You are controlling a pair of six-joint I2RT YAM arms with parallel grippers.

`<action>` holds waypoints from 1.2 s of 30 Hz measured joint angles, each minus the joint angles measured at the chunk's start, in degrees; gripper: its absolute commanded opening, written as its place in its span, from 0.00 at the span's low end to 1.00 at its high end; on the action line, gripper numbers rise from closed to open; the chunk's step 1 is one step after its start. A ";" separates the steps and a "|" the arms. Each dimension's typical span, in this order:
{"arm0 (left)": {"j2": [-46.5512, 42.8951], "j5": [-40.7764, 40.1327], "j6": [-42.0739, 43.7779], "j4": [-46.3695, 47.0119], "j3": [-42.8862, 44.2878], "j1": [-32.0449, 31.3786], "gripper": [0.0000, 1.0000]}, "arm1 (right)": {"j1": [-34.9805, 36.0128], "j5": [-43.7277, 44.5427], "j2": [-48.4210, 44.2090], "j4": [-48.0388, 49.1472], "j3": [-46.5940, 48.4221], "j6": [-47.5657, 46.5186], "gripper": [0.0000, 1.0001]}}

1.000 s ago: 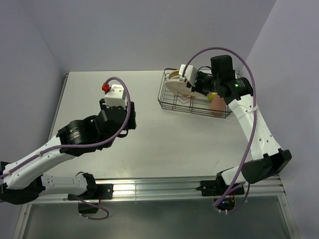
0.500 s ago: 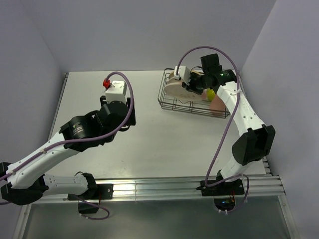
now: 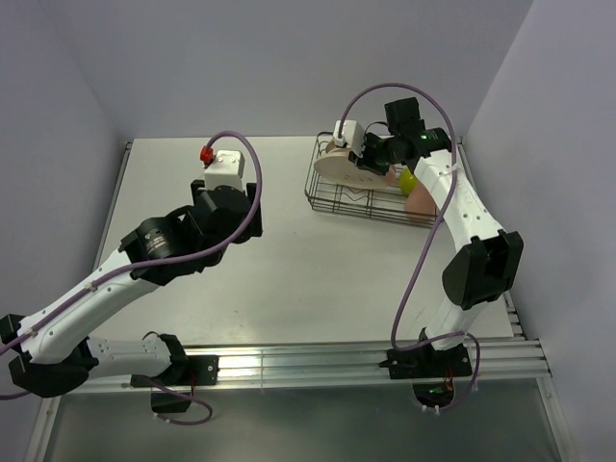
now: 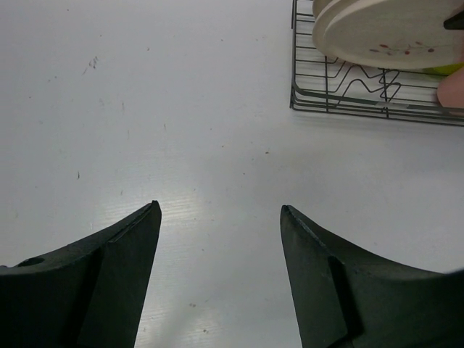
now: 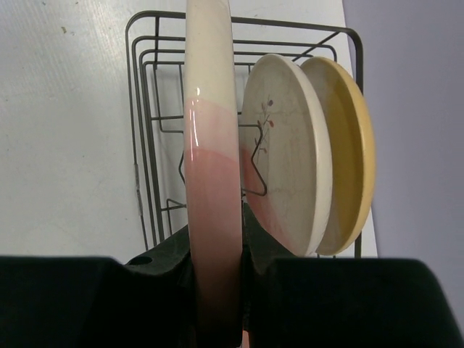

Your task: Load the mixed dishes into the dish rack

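My right gripper [image 5: 216,243] is shut on a cream plate with a pink segment [image 5: 210,145] and holds it upright, edge-on, over the black wire dish rack [image 5: 142,181]. Two more plates stand in the dividers beside it: a cream and pink one [image 5: 286,159] and a yellow one [image 5: 351,159]. From above, the right gripper [image 3: 369,157] is over the rack [image 3: 325,201], near its left end. The lime-green bowl [image 3: 408,180] and the pink cup [image 3: 421,202] lie at the rack's right end. My left gripper [image 4: 217,210] is open and empty over bare table, left of the rack [image 4: 341,101].
The rack stands at the table's back right, near the right wall. A red part [image 3: 204,156] sits on the left wrist's cable. The left arm [image 3: 154,250] stretches across the left half of the table.
My right gripper has moved down towards the rack with the plate held in it. The left arm has shifted slightly towards the back.
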 measured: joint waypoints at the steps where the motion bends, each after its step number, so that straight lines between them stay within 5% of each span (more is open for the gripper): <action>1: 0.26 0.11 0.11 0.00 0.00 0.17 0.74 | 0.00 0.00 0.00 0.00 0.31 0.00 0.00; 36: 1.46 3.32 1.60 0.46 0.00 4.33 0.75 | -1.49 0.39 4.07 3.61 -2.89 0.07 0.00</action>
